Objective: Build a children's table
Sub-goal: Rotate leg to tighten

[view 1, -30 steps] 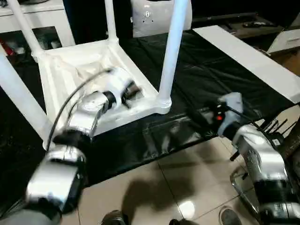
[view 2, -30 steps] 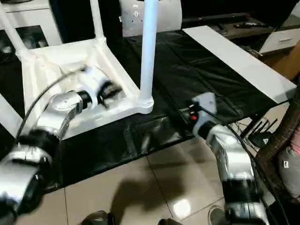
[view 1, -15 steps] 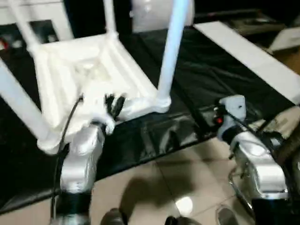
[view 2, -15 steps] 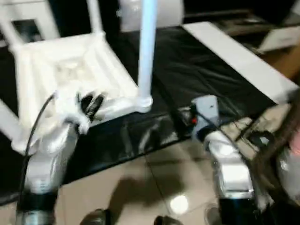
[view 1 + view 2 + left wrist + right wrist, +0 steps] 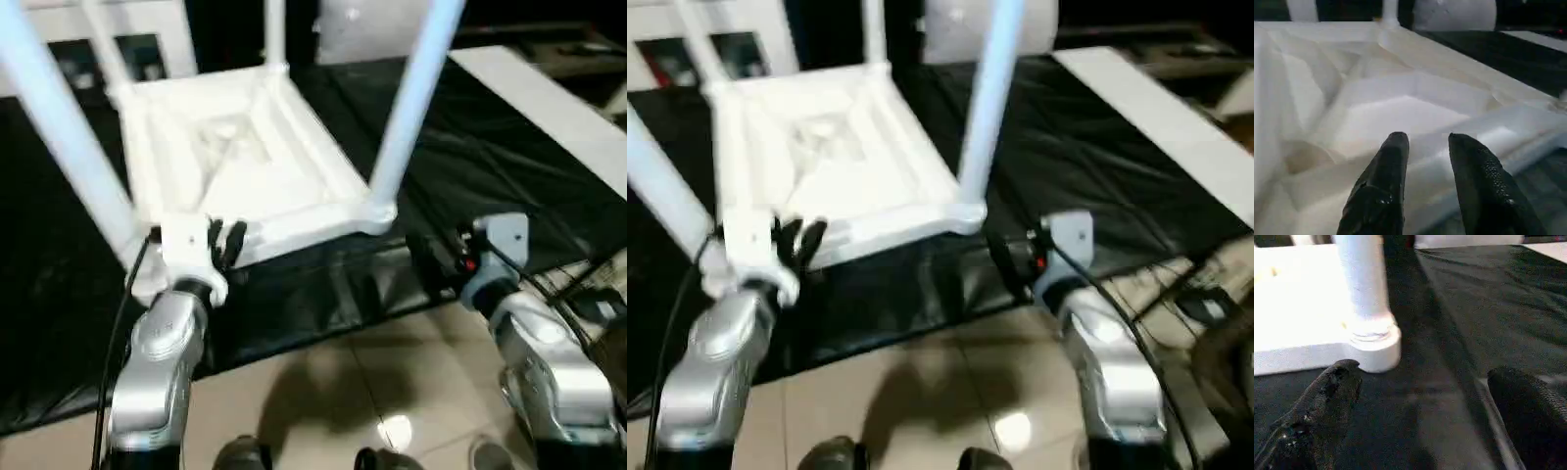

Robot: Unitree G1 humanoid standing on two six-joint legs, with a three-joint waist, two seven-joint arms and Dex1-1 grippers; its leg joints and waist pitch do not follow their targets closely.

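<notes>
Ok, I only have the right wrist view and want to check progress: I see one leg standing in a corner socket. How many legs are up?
Observer: Four legs stand up from the upturned table, one at each corner.
Operator: Where is the left gripper?
Observer: The left gripper is at the table's near rim, between the two near legs, fingers a little apart with nothing between them.

Upside-down children's table [image 5: 245, 166] on black sheet [image 5: 490, 147], four legs [image 5: 411, 98] rising at corners as obstacles. Open ribbed underside between legs. Bare sheet beside near corner socket [image 5: 1374, 345], free ahead of right gripper [image 5: 1420, 396].
</notes>
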